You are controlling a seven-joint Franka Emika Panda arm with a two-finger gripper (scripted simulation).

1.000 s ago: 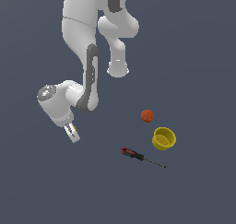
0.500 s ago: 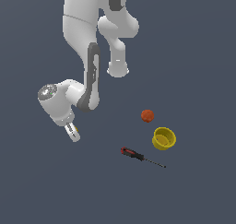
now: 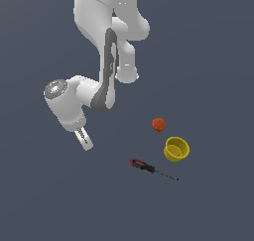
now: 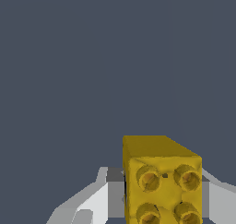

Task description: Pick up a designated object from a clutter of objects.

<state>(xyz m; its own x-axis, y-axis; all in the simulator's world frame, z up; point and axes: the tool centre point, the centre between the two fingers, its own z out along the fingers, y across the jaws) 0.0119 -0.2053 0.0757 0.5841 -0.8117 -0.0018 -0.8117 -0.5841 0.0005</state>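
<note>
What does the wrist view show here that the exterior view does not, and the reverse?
Only the wrist view shows the studded yellow block filling the space between the gripper fingers. Only the exterior view shows the orange-red ball, yellow bowl, screwdriver and the white arm. Both share the gripper and the plain dark surface.

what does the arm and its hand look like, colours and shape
The arm is glossy white, built of thick rounded segments with dark grey bands at the joints and a grey round cap on one joint. The hand is small and white, ending in slim pale fingers with grey inner faces in the wrist view. No cables or markings show.
</note>
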